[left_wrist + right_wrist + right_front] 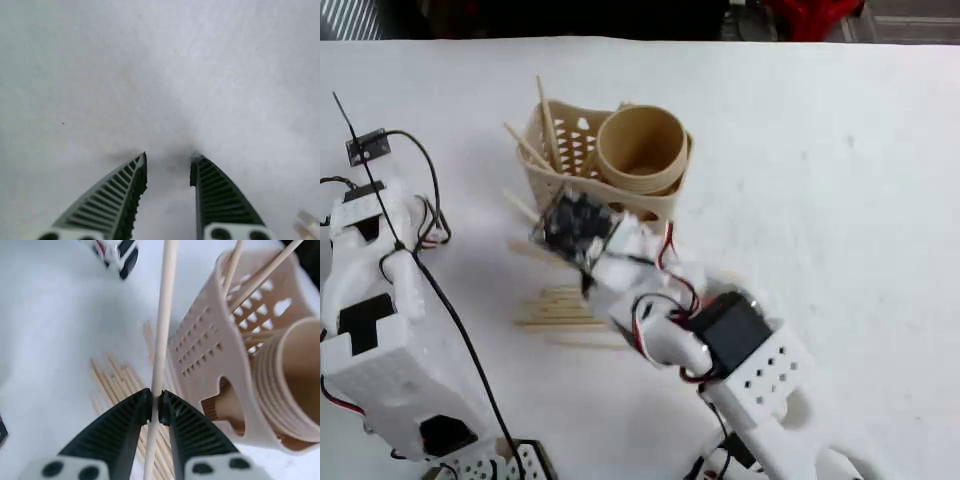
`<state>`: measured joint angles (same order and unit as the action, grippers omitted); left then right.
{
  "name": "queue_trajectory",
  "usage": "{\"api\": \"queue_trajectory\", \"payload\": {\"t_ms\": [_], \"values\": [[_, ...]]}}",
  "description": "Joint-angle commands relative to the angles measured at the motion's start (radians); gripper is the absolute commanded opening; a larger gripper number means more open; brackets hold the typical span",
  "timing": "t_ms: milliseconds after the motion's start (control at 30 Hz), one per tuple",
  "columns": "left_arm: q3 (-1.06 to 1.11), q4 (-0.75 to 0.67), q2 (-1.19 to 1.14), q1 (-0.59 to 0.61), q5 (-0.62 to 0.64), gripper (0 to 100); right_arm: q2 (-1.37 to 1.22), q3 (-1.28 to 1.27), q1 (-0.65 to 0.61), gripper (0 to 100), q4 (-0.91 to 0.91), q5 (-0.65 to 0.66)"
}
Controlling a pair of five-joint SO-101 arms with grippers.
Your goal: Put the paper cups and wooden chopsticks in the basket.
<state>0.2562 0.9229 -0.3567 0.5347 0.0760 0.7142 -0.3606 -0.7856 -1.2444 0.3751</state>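
Observation:
A beige perforated basket stands mid-table with stacked paper cups in its right half and a few wooden chopsticks leaning in its left half. Several more chopsticks lie on the table in front of it. My right gripper is shut on one chopstick, which is held steeply tilted beside the basket wall, above the loose chopsticks. The cups show inside the basket. My left gripper is open over bare white table with nothing between its fingers.
The left arm sits folded at the table's left edge with black cables trailing beside it. The right arm comes in from the lower right. White tabletop lies open to the right of the basket.

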Motion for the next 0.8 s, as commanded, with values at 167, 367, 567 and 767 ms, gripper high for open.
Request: {"api": "queue_trajectory", "payload": {"t_ms": [167, 367, 567, 767], "values": [[-0.029, 0.005, -0.004, 0.015, -0.008, 15, -0.189, 0.293, 0.021, 1.7, 0.232, -0.109], [-0.029, 0.005, -0.004, 0.015, -0.008, 15, -0.260, 0.305, 0.096, 2.1, 0.579, -0.110], [-0.029, 0.005, -0.004, 0.012, -0.008, 15, -0.363, 0.308, 0.116, 1.8, 0.826, -0.115], [-0.029, 0.005, -0.004, 0.010, -0.008, 15, -0.449, 0.311, 0.114, 1.8, 0.966, -0.114]]}}
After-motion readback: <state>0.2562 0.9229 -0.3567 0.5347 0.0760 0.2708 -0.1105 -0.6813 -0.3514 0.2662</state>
